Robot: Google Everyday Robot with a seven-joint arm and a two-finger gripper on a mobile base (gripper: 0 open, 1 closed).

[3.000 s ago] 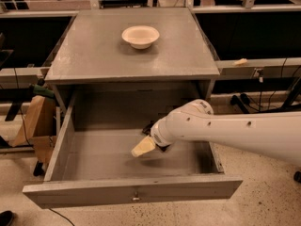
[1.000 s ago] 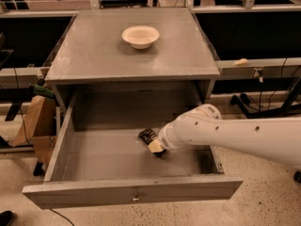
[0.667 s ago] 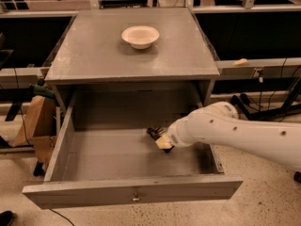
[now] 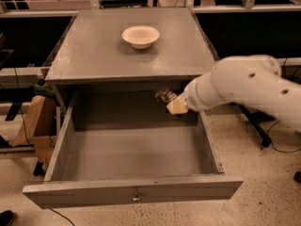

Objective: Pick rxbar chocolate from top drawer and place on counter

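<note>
1. Since the earlier views, the gripper (image 4: 170, 102) has been raised from low over the floor of the top drawer (image 4: 131, 192). It is now just under the front edge of the counter (image 4: 94, 55), toward the drawer's right rear, and the white arm (image 4: 240, 86) has been drawn up with it.
2. The rxbar chocolate (image 4: 163, 96) is seen as a small dark shape pinched at the gripper's tip, well clear of the drawer floor. The fingers are closed narrowly on it. Nothing else is seen lying in the drawer.
3. The lift-out is judged to be the step in hand: the bar has been raised off the floor but not yet brought above the counter.
4. The grip should be kept firm and unchanged, since little of the bar appears to be held and a thin wrapper may slip.
5. The gripper should be drawn back toward the drawer's open front before more height is gained, so that the counter's edge is not struck from below.
6. Once that edge is cleared, the bar should be carried over a bare near part of the counter. It should be kept well apart from the cream bowl (image 4: 140, 36) that sits toward the back middle.
7. The bar should be lowered until it lies flat on the surface before it is released.
</note>
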